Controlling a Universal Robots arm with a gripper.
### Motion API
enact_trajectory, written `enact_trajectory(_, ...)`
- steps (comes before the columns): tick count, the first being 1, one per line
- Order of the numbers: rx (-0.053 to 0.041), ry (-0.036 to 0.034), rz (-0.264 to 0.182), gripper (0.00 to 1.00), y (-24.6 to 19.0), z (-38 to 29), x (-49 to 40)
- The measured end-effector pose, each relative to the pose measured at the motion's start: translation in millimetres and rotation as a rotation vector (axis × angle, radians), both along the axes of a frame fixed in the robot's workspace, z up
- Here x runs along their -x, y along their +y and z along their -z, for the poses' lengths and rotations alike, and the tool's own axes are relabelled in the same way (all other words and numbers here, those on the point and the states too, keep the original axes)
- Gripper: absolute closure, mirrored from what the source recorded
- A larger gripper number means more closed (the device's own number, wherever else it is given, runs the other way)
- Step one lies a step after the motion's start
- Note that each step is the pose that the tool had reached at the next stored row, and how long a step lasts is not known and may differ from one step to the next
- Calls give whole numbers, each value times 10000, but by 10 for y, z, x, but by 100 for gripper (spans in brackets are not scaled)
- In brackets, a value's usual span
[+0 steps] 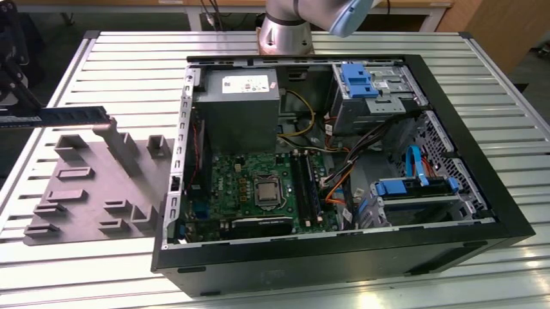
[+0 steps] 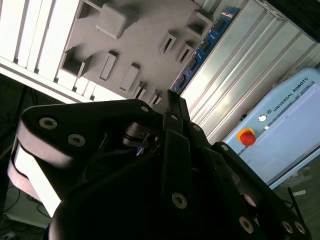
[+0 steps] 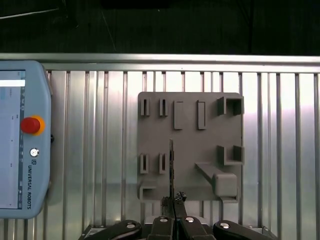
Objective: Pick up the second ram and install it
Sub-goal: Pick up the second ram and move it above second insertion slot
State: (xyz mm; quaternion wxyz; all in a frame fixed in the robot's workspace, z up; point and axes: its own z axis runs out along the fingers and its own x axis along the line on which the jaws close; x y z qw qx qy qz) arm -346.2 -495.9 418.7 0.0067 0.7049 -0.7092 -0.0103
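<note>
The second ram (image 1: 60, 117), a long blue stick, hangs level above the grey fixture tray (image 1: 86, 193) at the exterior view's left. Its outer end runs into my dark gripper (image 1: 9, 96) at the picture's edge. In the first wrist view the ram (image 3: 171, 167) shows edge-on as a thin line over the tray (image 3: 200, 150), coming out from between my gripper (image 3: 173, 201) fingers. In the second wrist view the blue ram (image 2: 205, 45) with its dark chips reaches away from the gripper (image 2: 172, 100). The gripper is shut on it.
The open black computer case (image 1: 481, 193) lies on the slatted metal table (image 1: 129, 58), with the green motherboard (image 1: 249, 187), long black slots (image 1: 306, 187) and grey power supply (image 1: 236, 103) inside. A teach pendant (image 3: 22, 140) lies beside the tray.
</note>
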Motion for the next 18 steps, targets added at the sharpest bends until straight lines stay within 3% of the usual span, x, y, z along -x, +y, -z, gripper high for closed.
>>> enact_trajectory(18, -1, -1, 1, 89, 0, 1, -155)
